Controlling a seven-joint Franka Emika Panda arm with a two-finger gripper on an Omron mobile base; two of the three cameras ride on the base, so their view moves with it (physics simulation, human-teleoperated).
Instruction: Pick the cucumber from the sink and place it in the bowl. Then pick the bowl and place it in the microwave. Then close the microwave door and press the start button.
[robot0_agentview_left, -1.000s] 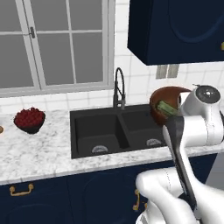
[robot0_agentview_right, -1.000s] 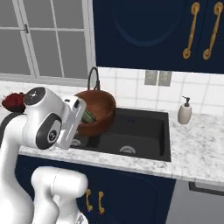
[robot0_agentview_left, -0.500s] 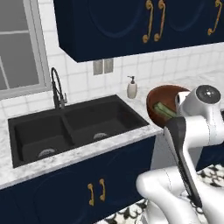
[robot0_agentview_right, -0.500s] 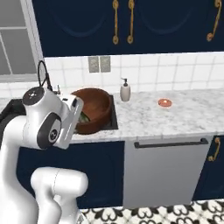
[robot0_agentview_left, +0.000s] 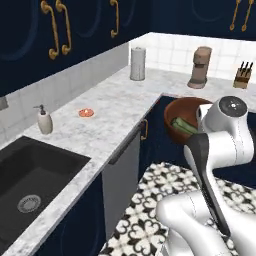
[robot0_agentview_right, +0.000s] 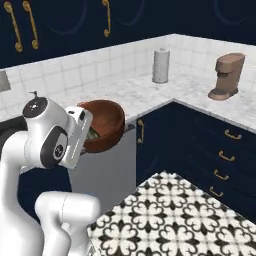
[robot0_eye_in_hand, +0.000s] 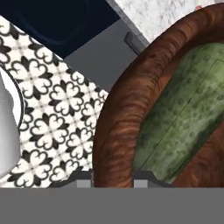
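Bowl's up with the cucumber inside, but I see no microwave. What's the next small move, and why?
Probably keep carrying the bowl level while the base turns on. The claw grips its rim, the cucumber lies inside, and the bowl hangs above the patterned floor.

Patterned floor (robot0_agentview_right: 190, 210) ahead lay open; counter corner (robot0_agentview_left: 150, 95) carried paper-towel roll (robot0_agentview_left: 138, 63), coffee maker (robot0_agentview_left: 200, 67) and knife block (robot0_agentview_left: 243, 75) well apart.

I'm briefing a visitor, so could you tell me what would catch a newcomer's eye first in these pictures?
First the reddish-brown bowl, carried in the air beside the arm's white head with the cucumber lying inside it. In the hand view the gripper clamps the bowl's rim over the patterned black-and-white floor tiles. On the corner counter behind stand a paper towel roll and a brown coffee machine.
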